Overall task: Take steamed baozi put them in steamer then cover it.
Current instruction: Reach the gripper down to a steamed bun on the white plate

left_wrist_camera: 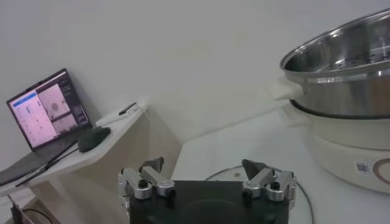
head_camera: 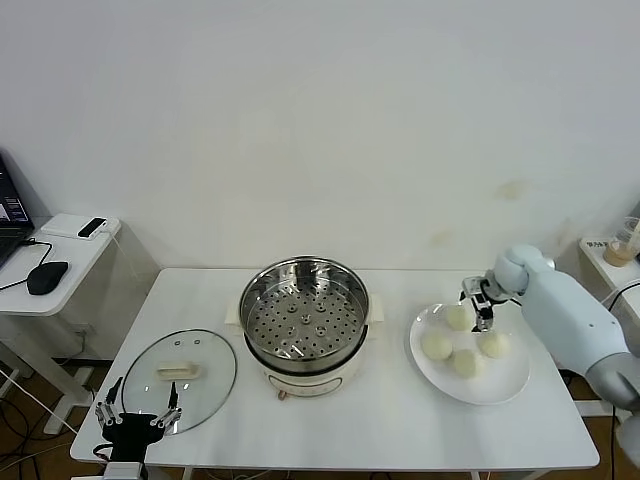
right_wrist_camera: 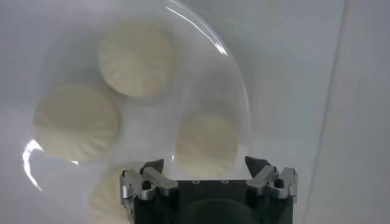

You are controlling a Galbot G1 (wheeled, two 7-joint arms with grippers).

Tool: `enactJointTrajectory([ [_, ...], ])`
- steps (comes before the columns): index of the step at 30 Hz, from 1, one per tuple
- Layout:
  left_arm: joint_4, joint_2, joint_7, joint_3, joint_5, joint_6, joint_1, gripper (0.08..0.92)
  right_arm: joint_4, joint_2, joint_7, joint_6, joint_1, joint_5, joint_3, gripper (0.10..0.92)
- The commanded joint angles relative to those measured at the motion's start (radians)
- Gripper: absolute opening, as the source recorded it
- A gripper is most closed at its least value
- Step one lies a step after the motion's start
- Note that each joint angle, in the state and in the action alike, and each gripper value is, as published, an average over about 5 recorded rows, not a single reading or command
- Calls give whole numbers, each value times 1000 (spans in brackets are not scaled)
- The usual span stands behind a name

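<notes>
Several cream-white steamed baozi lie on a white plate (head_camera: 500, 385) at the table's right. My right gripper (head_camera: 480, 312) hangs open just above the far baozi (head_camera: 457, 317); in the right wrist view that baozi (right_wrist_camera: 206, 145) sits below the gap of the gripper (right_wrist_camera: 204, 163), untouched by the fingers. The steel steamer (head_camera: 262, 290) stands in the middle with its perforated tray bare. The glass cover (head_camera: 205, 352) lies flat at the left. My left gripper (head_camera: 138, 410) waits open at the cover's near edge, holding nothing (left_wrist_camera: 204, 167).
A side table at the far left carries a laptop (left_wrist_camera: 49, 109) and a mouse (head_camera: 47, 277). A cup (head_camera: 622, 245) stands on a shelf at the far right. The steamer (left_wrist_camera: 347, 79) rises well to the right of the left gripper.
</notes>
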Motion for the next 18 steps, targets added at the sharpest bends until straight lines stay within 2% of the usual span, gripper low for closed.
enactJointTrajectory([
  [1, -3, 0, 0, -1, 2, 1, 2, 823, -55, 33, 16, -4, 10, -20, -15, 801],
  [18, -3, 5, -1, 0, 0, 0, -8, 823, -42, 27, 25, -6, 13, -17, -19, 594],
])
